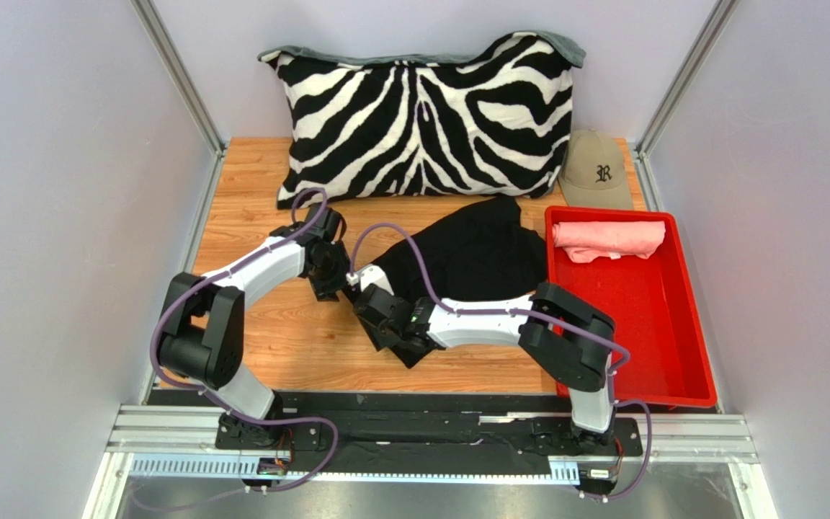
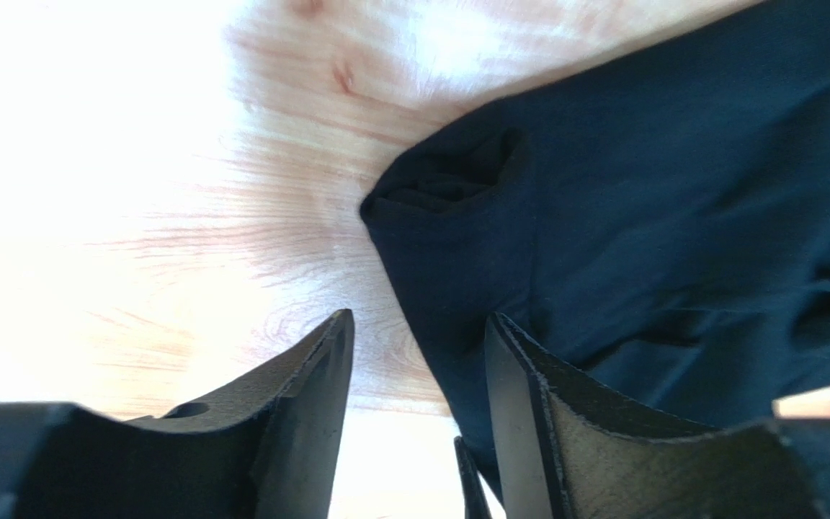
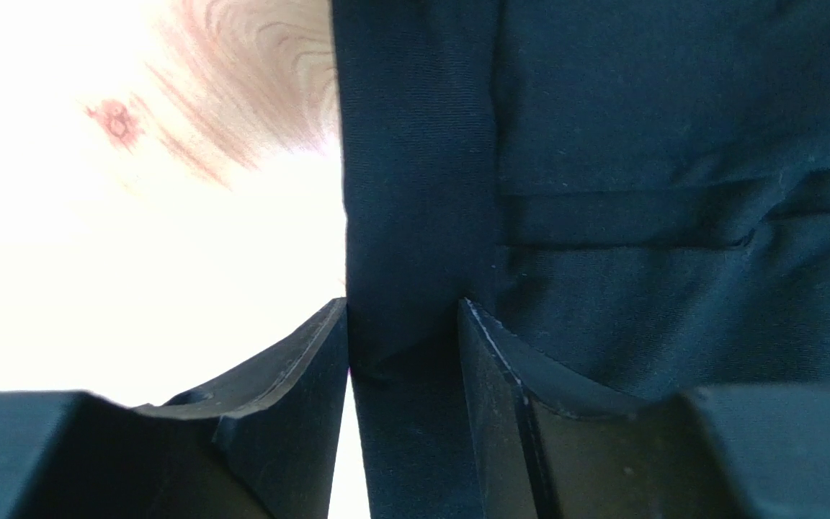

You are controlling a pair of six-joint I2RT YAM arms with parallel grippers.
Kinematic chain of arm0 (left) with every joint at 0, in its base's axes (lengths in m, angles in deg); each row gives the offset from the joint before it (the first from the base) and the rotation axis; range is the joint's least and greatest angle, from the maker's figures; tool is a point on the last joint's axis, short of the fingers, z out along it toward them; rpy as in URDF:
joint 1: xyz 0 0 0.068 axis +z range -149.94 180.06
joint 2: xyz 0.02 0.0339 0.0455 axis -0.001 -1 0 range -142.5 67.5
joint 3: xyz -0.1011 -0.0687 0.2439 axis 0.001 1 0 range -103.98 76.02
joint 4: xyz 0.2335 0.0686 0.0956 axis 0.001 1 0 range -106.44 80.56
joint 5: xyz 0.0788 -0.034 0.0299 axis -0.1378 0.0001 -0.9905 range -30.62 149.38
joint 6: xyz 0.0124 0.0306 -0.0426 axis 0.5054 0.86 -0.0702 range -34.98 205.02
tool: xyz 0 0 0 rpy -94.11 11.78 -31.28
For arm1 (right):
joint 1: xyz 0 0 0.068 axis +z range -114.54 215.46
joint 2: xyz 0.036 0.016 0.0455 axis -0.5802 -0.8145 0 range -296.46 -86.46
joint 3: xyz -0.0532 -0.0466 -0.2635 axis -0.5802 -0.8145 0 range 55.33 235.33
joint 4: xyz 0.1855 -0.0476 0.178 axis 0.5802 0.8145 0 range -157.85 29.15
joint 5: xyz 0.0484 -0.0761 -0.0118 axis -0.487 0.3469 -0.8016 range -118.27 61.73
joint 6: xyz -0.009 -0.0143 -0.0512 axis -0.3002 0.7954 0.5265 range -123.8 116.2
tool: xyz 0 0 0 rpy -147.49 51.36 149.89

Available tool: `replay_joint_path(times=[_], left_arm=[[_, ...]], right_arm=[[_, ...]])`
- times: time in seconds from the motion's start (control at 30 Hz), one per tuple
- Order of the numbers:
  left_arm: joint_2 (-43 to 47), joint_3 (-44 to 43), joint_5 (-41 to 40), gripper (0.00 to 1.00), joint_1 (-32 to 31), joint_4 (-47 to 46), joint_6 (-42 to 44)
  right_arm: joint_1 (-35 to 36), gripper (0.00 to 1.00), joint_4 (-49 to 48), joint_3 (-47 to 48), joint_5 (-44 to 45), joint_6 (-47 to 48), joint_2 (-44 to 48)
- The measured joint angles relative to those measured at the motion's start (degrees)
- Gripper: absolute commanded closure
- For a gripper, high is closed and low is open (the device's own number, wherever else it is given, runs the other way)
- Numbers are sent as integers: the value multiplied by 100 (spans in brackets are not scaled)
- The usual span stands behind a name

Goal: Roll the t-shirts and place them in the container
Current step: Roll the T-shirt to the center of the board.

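Seemingly unclamped, left tool (image 2: 417, 319) and right tool (image 3: 400, 305) gape astride one edge of the black t-shirt (image 2: 658, 216).

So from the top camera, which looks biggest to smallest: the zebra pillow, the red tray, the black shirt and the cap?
1. zebra pillow.
2. red tray and black t-shirt: too close to rank, since the right arm hides part of the shirt.
3. tan cap, smallest.

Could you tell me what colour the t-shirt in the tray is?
The t-shirt is salmon pink, seen best in the top external view.
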Motion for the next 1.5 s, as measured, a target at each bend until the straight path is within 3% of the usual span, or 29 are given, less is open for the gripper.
replay_joint_path(times=[0.3, 0.63, 1.1, 1.3, 1.4, 1.43, 1.5], left_arm=[[605, -46, 372, 41, 275, -146, 166], [1008, 1145, 1235, 40, 282, -1268, 120], [911, 1598, 1705, 42, 282, -2721, -151], [627, 1539, 1609, 51, 232, -2706, -262], [437, 1316, 1484, 61, 157, -2455, -295], [389, 1226, 1451, 69, 133, -2347, -304], [273, 966, 1346, 73, 85, -2039, -323]], right_arm=[[-909, 57, -1224, -968, -1906, -872, 492], [-1895, 61, -3254, -2017, -4076, -2323, 382], [-2273, 62, -4562, -2385, -5117, -3462, -96], [-2350, 62, -4789, -2444, -5276, -3738, -184], [-2363, 61, -4819, -2472, -5294, -3805, -184], [-2365, 61, -4817, -2474, -5294, -3823, -184], [-2367, 59, -4811, -2476, -5287, -3823, -181]])
